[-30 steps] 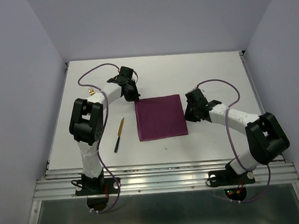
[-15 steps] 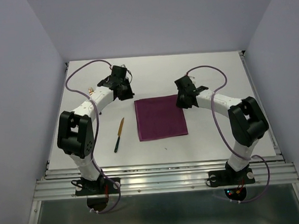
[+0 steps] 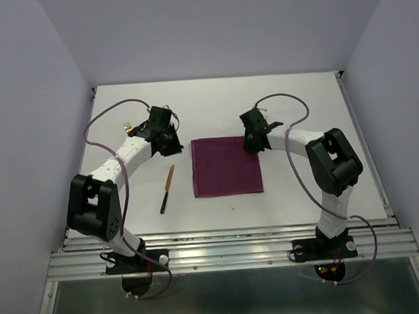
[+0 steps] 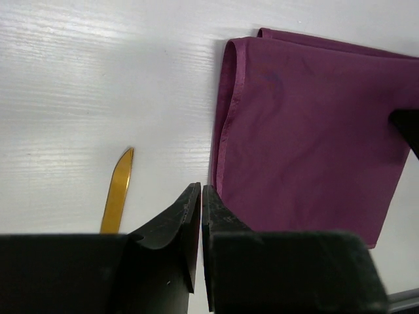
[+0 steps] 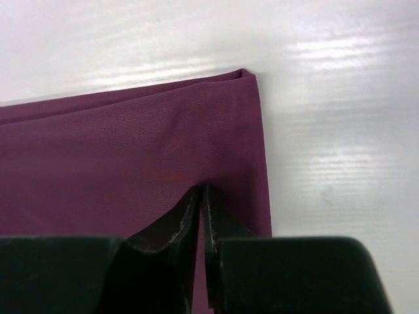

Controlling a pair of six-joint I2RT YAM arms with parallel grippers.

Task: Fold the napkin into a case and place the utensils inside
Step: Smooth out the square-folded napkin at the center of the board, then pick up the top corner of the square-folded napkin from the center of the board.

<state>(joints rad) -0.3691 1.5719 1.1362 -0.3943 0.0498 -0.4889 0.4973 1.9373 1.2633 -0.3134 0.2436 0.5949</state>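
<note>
No letters, numbers, brands or signs can be read in any view; the napkin (image 3: 226, 165) and the table (image 3: 298, 94) bear none.

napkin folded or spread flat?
Folded. The napkin shows a looped double edge in the left wrist view and two stacked layers at its corner in the right wrist view.

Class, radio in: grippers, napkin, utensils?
Left gripper near shut, empty. Right gripper near shut over folded plum-purple cloth napkin corner. Gold-bladed knife beside it.
</note>
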